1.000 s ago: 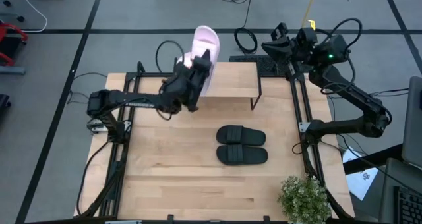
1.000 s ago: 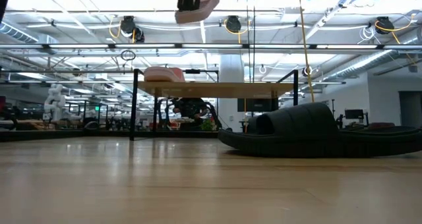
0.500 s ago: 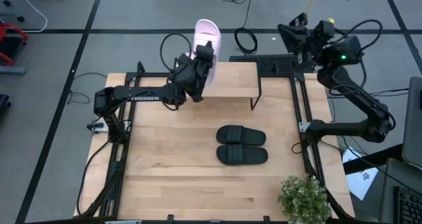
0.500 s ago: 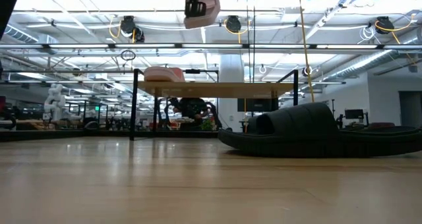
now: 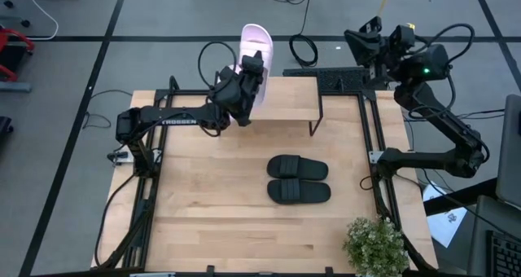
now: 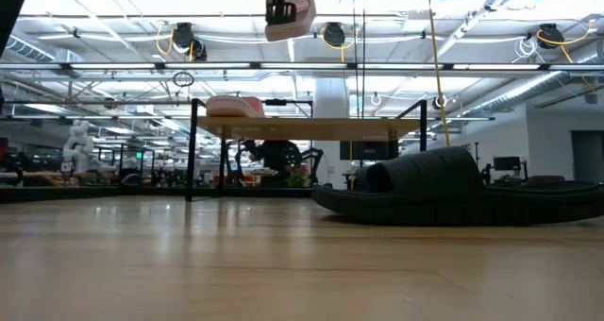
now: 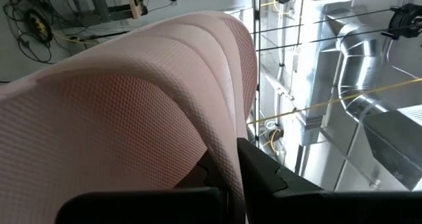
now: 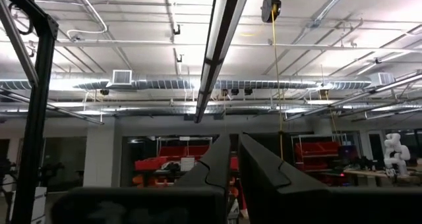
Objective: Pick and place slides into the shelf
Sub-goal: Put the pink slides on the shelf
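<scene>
High view showed the left gripper (image 5: 248, 72) pinching a pink slide (image 5: 254, 45) up in the air, over the shelf (image 5: 285, 98) at its 10 o'clock corner — fingers tight on the strap. Another pink slide (image 6: 236, 106) lay on the shelf top. Two black slides (image 5: 299, 179) sat side by side on the table (image 5: 203, 204), at 6 o'clock from the shelf. The right gripper (image 5: 362, 45) waited at 2 o'clock — fingers closed, holding nothing.

1. The floor (image 5: 73, 147) around the table is grey, with dark lines crossing it.
2. The ceiling (image 8: 132, 13) is white, with long lamps (image 8: 221, 46) and metal ducts (image 7: 369, 105) (silver ones).
3. A small green plant (image 5: 374, 246) stands at the table corner.
</scene>
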Tool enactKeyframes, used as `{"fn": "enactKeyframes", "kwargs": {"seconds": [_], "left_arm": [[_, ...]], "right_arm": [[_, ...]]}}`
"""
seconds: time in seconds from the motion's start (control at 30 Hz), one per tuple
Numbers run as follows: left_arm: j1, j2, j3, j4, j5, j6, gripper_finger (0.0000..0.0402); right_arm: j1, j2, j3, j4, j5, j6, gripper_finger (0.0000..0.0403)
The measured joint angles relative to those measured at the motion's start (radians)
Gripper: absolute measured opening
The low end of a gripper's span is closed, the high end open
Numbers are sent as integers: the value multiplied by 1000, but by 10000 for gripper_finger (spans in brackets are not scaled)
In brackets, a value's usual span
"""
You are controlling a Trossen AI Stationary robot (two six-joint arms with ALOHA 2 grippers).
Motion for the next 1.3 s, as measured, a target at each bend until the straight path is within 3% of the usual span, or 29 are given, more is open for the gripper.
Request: {"fn": "enactKeyframes", "kwargs": {"seconds": [0.3, 0.73, 1.3], "left_arm": [[0, 0, 0, -5, 61, -11, 4], [-1, 0, 0, -6, 61, -59, 59], [-1, 0, 0, -33, -2, -40, 63]], "right_arm": [[0, 0, 0, -3, 0, 0, 22], [0, 0, 0, -24, 0, 0, 22], [0, 0, 0, -24, 5, 0, 22]]}}
